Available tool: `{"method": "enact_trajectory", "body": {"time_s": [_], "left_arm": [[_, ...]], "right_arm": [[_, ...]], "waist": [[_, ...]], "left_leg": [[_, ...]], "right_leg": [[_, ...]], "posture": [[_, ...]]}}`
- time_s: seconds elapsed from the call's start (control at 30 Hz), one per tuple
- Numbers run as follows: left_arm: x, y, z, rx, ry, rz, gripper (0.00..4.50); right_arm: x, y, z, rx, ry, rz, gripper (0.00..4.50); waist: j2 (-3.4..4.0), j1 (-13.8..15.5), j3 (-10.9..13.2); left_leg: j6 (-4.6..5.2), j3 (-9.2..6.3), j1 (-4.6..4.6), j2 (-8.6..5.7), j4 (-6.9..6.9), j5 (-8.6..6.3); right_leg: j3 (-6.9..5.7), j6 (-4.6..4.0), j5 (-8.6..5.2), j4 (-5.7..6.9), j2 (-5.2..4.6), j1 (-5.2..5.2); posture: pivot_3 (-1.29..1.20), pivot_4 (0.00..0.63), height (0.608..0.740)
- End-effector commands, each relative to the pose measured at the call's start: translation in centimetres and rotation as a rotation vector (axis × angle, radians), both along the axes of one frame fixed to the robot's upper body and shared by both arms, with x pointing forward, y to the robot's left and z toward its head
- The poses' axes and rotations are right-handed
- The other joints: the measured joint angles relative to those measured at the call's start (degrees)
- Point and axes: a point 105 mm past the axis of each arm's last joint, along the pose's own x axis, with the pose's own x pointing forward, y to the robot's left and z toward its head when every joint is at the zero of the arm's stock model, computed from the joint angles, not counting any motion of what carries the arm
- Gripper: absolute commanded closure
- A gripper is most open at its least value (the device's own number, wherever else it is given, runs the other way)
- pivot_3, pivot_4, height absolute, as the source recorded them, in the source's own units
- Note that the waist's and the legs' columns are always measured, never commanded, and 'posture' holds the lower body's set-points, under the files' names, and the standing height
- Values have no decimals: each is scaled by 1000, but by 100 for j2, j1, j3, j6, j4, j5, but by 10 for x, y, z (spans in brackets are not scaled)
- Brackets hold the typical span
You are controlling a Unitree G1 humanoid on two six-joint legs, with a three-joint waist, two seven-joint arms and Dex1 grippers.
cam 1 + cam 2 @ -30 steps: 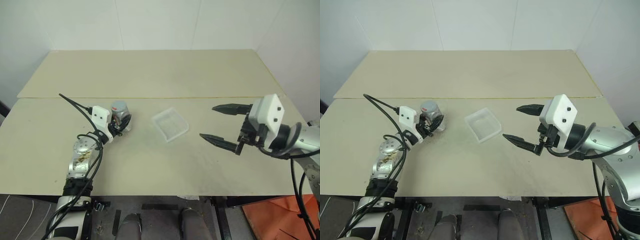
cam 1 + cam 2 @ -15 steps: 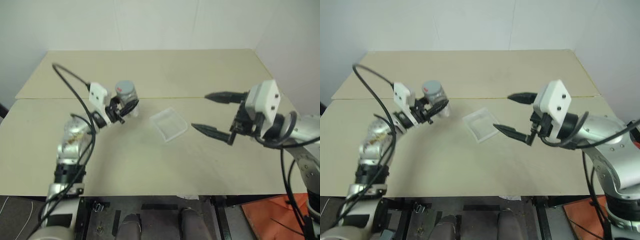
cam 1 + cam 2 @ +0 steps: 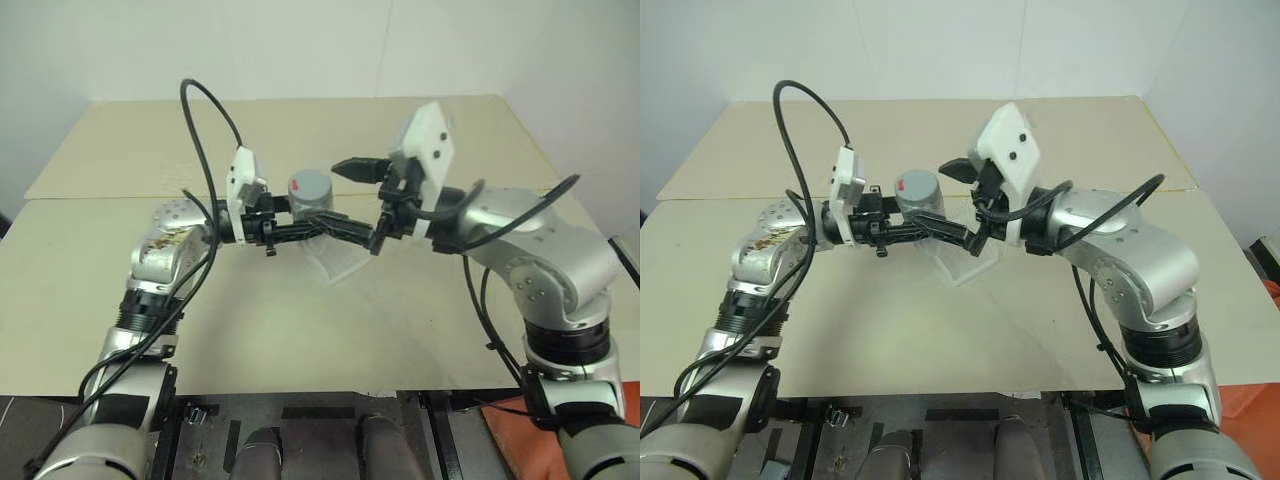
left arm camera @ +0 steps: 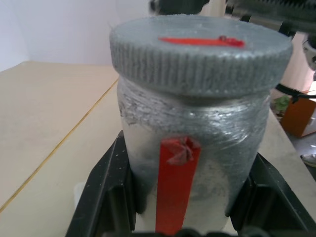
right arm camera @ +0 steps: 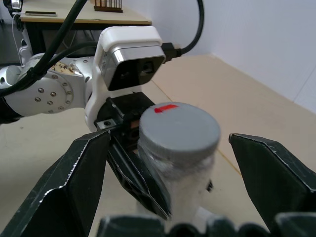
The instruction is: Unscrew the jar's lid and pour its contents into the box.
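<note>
My left gripper is shut on the body of the silver-grey jar and holds it upright in the air over the middle of the table. Its grey ribbed lid is on and bears a red mark; a red strip runs down the jar. My right gripper is open, one finger on each side of the lid, apart from it. The clear box lies on the table just below both grippers, partly hidden. The contents are hidden inside the jar.
The beige table has a seam across it behind the arms, and white walls stand at the back. A black cable loops above my left arm.
My left gripper has lifted the jar off the table and carried it right, toward the centre. My right gripper has swung left and up until its open fingers flank the lid.
</note>
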Motion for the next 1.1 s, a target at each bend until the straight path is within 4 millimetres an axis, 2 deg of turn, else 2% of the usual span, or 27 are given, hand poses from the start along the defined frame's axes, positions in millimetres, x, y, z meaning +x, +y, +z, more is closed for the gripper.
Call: {"method": "enact_trajectory", "body": {"time_s": [0.03,0.4,0.5,0.6,0.63,0.83,1.1], "left_arm": [[-3,-4,12,4,-72,-36,2580],[-4,-1,11,21,-85,-54,2580],[-4,-1,11,22,-86,-53,2580],[-5,0,10,22,-89,-55,2580],[-5,0,11,21,-92,-57,2580],[-9,2,17,12,-97,-87,2580],[-42,11,22,61,-101,-310,2580]], "right_arm": [[1,2,12,10,-46,-27,0],[4,8,11,25,-19,-24,0],[4,9,10,19,-13,-8,624],[4,11,7,11,-6,1,1598],[5,11,7,10,0,3,1779],[4,13,1,-6,21,70,1781],[-11,8,-10,-108,59,515,1781]], "waist": [[0,-10,0],[1,-13,0],[1,-14,0],[1,-15,0],[1,-15,0],[1,-15,0],[3,-27,2]], "left_leg": [[0,0,0,0,0,0],[1,-2,0,0,0,0],[1,-2,0,0,0,0],[1,-1,1,0,0,0],[1,-2,1,0,0,0],[1,-2,0,0,0,0],[1,-1,1,0,-1,0]], "right_leg": [[0,0,0,-1,0,0],[0,0,0,3,1,-1],[0,0,0,5,1,-1],[0,0,0,4,1,-1],[0,0,0,4,1,-1],[0,0,0,4,1,-1],[0,0,0,-1,1,1]], "posture": [[0,150,740],[0,150,740],[0,150,740],[0,150,740],[0,150,740],[0,150,740],[0,150,740]]}}
